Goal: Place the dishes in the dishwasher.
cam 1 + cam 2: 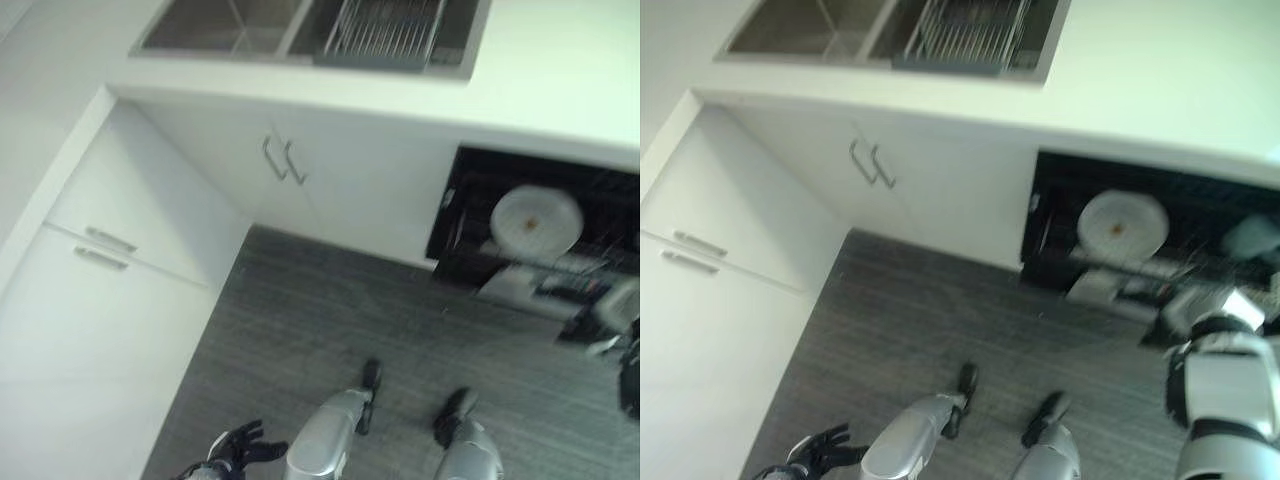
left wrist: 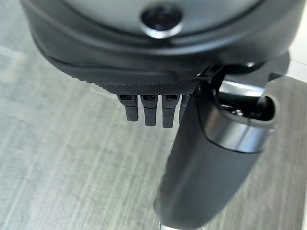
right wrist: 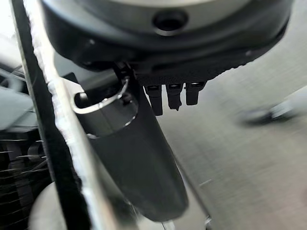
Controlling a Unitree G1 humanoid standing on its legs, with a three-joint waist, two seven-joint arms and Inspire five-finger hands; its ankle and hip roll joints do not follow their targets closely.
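A white plate (image 1: 536, 222) lies in the open dishwasher (image 1: 1060, 215) under the counter (image 1: 560, 80), while the left hand (image 1: 236, 446) hangs low with fingers relaxed, empty, and the right hand (image 3: 168, 72) by the dishwasher looks open too.

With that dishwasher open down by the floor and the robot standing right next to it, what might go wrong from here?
1. The white plate lies nearly flat in the open dishwasher; a bump to the rack might shift it.
2. The right hand hangs close to the dishwasher's edge with its fingers straight, so a swing of that arm might clip it.
3. The left hand hangs open low over the floor, holding no dish, so nothing is on its way from the sink.
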